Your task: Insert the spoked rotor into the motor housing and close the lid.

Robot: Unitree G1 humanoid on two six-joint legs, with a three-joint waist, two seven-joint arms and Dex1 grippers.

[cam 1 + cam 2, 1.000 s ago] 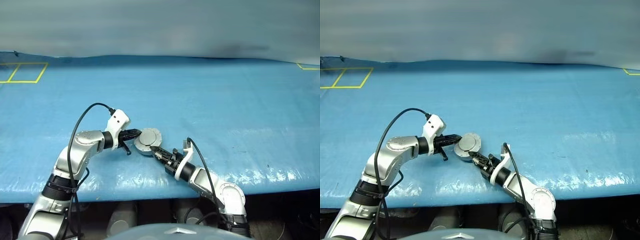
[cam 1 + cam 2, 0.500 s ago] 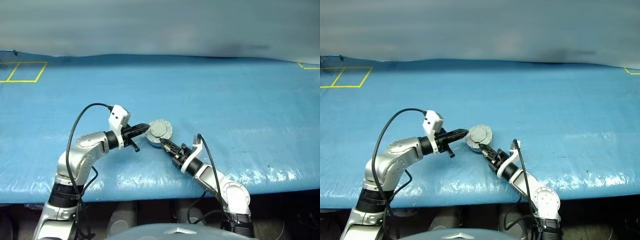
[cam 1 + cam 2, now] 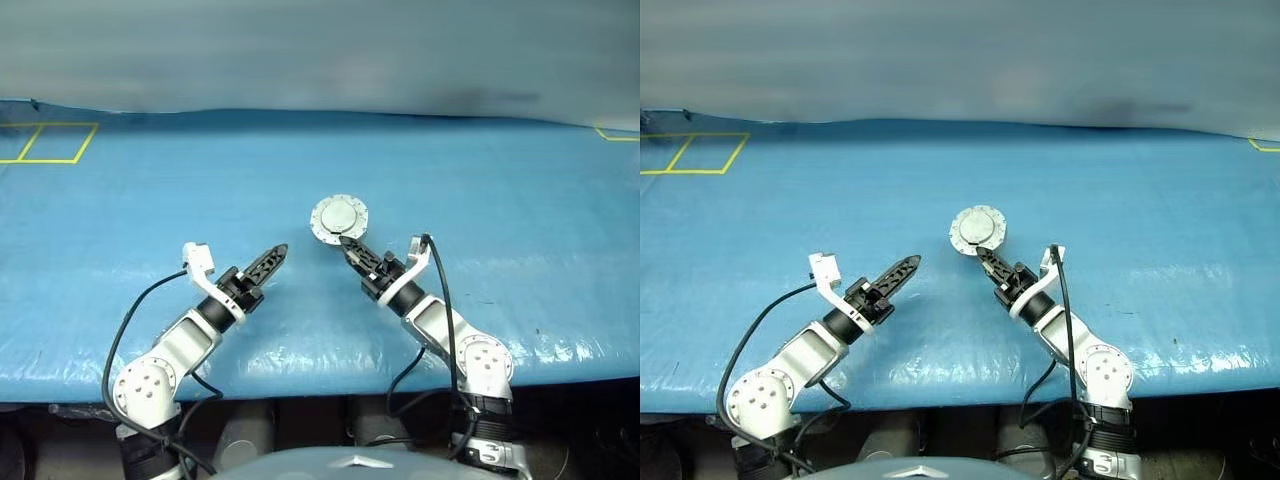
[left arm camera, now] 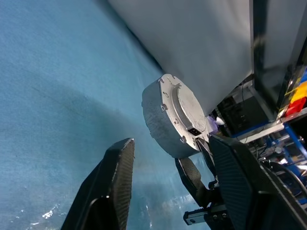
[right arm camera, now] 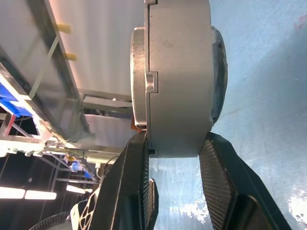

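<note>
The motor housing (image 3: 338, 217) and its lid are joined into one grey puck with a seam around its side (image 5: 149, 81). It is held off the blue table, tilted so its flat round face points toward me. My right gripper (image 3: 346, 243) is shut on the puck's lower edge, one finger on each flat face (image 5: 175, 143). My left gripper (image 3: 276, 256) stands open to the left of the puck, apart from it, with nothing between its fingers (image 4: 120, 163). The puck (image 4: 168, 117) hangs beyond those fingers. The spoked rotor is hidden.
A blue sheet (image 3: 500, 200) covers the whole table. Yellow tape squares (image 3: 50, 143) mark the far left corner and a yellow mark (image 3: 615, 133) the far right. The table's front edge runs just under both arms.
My right gripper has carried the puck up and farther away. My left gripper came off the puck, rolled, opened and rose.
</note>
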